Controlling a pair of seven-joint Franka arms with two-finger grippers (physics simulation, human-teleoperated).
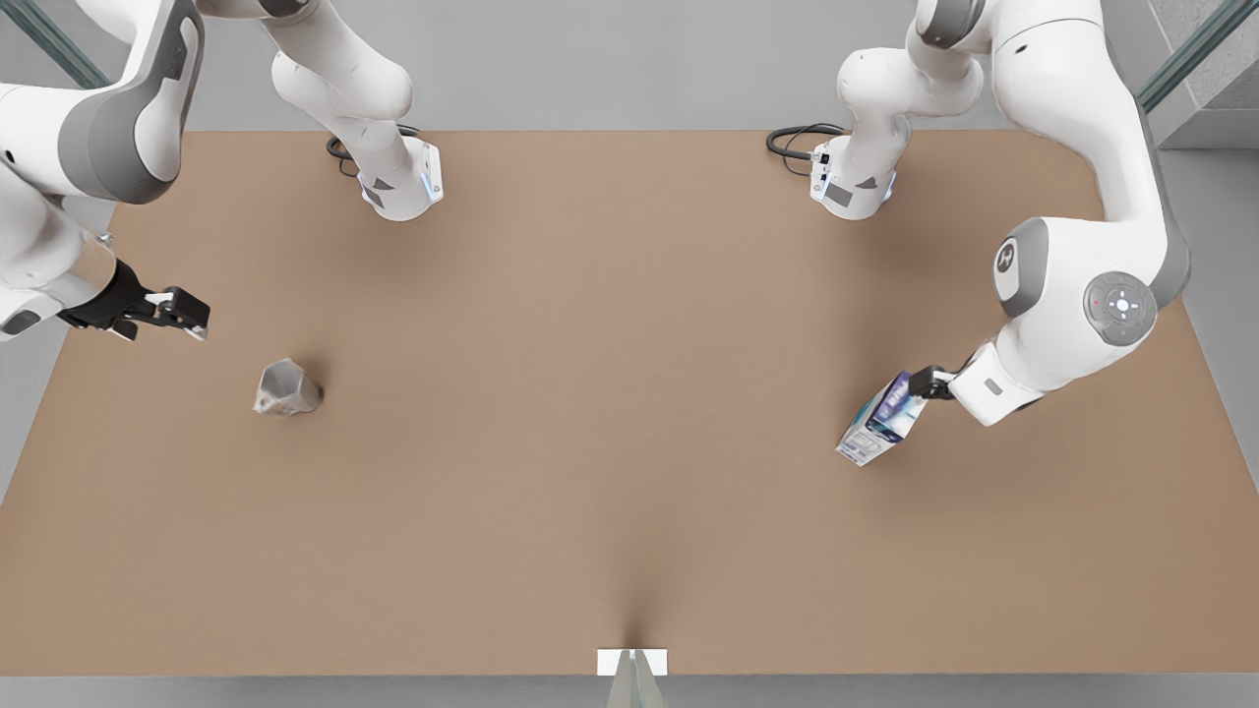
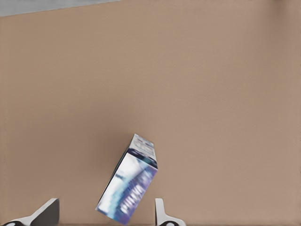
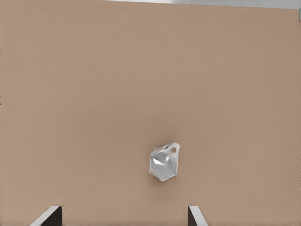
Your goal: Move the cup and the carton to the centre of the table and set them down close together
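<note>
The blue, purple and white carton (image 1: 882,421) stands on the table (image 1: 610,413) at the front view's right, looking tilted. My left gripper (image 1: 927,382) is at its top end. In the left wrist view the left gripper (image 2: 107,201) is open, the carton (image 2: 129,183) sitting between its fingers, close to one finger (image 2: 160,211) and clear of the other. The white-grey faceted cup (image 1: 287,388) rests on the table at the front view's left. My right gripper (image 1: 189,313) hangs open, up and to the left of it. The cup (image 3: 164,162) lies ahead of the right gripper (image 3: 124,208), apart from it.
Both arm bases (image 1: 401,187) (image 1: 852,187) stand at the table's far edge with black cables beside them. A small white mount (image 1: 631,662) sits at the middle of the near edge. Bare tabletop lies between cup and carton.
</note>
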